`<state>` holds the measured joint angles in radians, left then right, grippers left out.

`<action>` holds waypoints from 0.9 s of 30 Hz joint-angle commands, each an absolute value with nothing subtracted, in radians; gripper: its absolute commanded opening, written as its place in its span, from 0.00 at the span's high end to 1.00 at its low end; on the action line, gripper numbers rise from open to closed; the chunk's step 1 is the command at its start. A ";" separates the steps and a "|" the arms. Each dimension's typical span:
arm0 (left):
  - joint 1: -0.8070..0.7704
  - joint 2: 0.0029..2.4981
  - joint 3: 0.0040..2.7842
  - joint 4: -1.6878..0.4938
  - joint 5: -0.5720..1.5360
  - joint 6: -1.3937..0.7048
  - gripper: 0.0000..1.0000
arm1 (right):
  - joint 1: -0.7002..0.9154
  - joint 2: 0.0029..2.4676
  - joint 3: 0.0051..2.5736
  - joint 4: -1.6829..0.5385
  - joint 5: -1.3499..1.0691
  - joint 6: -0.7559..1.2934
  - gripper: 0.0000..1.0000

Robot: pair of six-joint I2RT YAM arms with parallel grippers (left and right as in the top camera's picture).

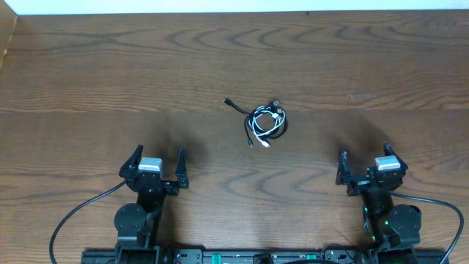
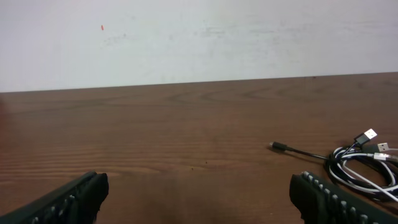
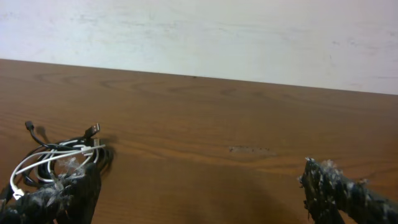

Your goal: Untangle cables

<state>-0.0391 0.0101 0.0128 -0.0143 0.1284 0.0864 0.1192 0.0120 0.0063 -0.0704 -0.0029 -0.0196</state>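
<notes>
A white cable (image 1: 264, 119) and a black cable (image 1: 274, 130) lie coiled together in one small tangle at the middle of the table. A black plug end (image 1: 229, 102) trails out to the upper left. The tangle also shows in the left wrist view (image 2: 364, 163) at the right edge and in the right wrist view (image 3: 56, 162) at the left. My left gripper (image 1: 157, 160) is open and empty near the front left, well apart from the tangle. My right gripper (image 1: 364, 159) is open and empty near the front right.
The brown wooden table (image 1: 110, 73) ends at a white wall along the far edge. Thick black wires (image 1: 73, 216) curve from both grippers out to the sides and back to the front edge. A faint scuff mark (image 1: 363, 96) lies right of the tangle.
</notes>
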 commanded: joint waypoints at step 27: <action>-0.033 0.061 0.105 -0.177 0.123 0.000 0.03 | 0.127 0.009 0.006 -0.075 0.005 -0.031 0.01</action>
